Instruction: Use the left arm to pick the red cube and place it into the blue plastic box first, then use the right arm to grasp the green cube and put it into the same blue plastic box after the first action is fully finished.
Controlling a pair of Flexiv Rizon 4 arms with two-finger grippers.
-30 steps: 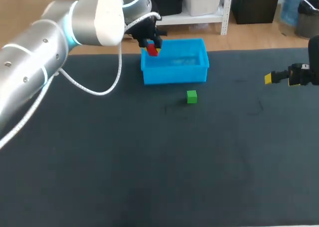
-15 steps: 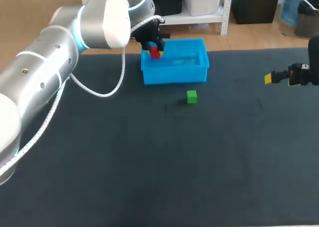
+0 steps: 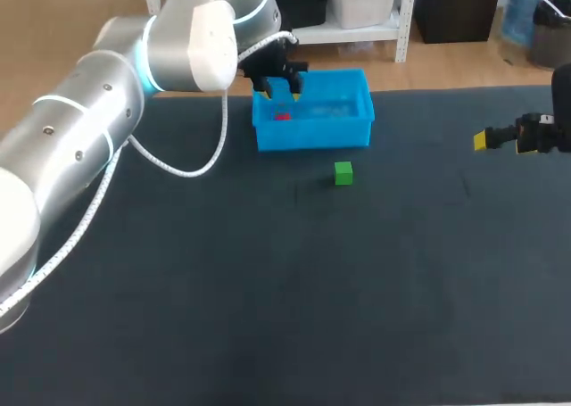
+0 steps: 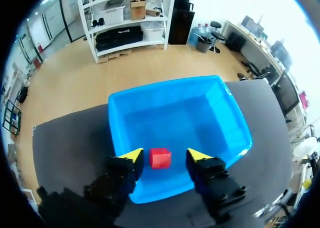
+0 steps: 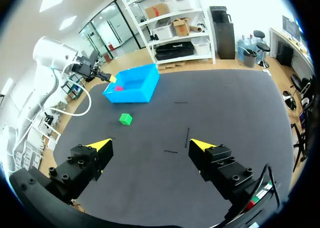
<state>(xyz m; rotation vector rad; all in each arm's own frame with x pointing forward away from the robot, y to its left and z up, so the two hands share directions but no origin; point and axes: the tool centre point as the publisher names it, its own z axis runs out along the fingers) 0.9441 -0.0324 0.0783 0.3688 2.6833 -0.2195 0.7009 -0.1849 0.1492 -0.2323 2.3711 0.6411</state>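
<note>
The red cube (image 3: 282,116) lies inside the blue plastic box (image 3: 312,138), near its left end. My left gripper (image 3: 279,85) hangs open just above it. In the left wrist view the red cube (image 4: 160,158) sits on the floor of the box (image 4: 220,118), below the left gripper (image 4: 164,154), with a gap to each yellow tip. The green cube (image 3: 343,173) rests on the dark mat in front of the box. My right gripper (image 3: 500,138) stands open and empty at the table's right side, far from the green cube (image 5: 125,119).
The dark mat covers the whole table (image 3: 268,290). Broad bare mat lies between the right gripper (image 5: 150,145) and the blue box (image 5: 132,87). My left arm (image 3: 107,94) crosses the table's left rear corner.
The left gripper moved right over the box and opened. The red cube left its fingers and dropped into the box. The right arm and the green cube stayed put.
</note>
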